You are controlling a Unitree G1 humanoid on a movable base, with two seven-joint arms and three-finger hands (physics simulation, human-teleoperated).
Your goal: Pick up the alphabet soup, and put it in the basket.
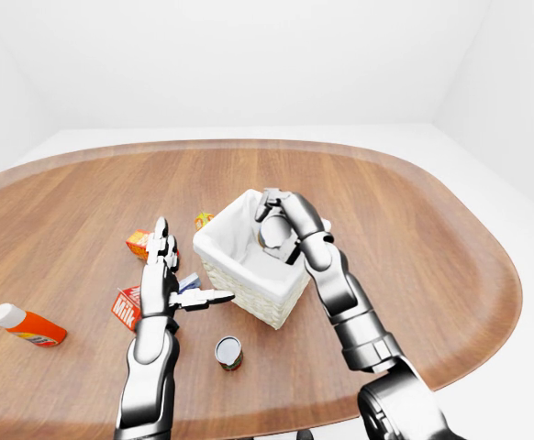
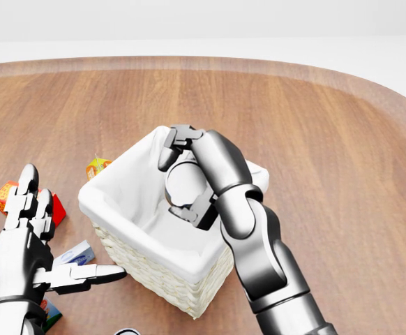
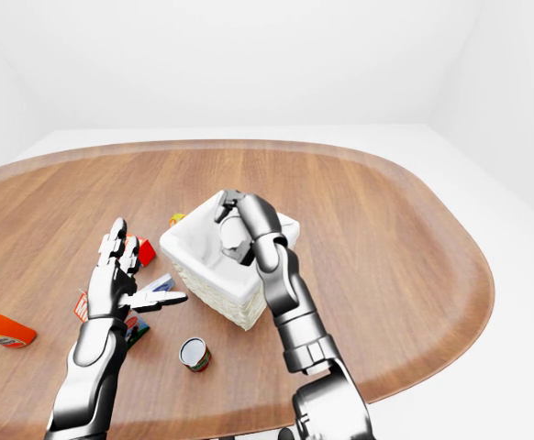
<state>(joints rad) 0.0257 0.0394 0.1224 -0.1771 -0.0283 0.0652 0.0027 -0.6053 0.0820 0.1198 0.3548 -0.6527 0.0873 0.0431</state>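
Wooden table (image 2: 342, 139): right robot hand (image 2: 189, 185) grips alphabet soup (image 2: 184, 183) over basket (image 2: 130, 230); left robot hand (image 2: 32, 244) open.

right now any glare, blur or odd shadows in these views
Head view: sharp, with bright highlights on the glossy metal right hand over the white-lined wicker basket. Left-eye view: even light, only soft shadows on the brown wooden oval table, whose edge bows from wide-angle distortion. Right-eye view: much the same.

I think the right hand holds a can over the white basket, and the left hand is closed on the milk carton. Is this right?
One part is wrong. The left hand is open, its fingers spread above the table, closed on nothing; the head view shows it. The right hand does hold the can over the white basket.
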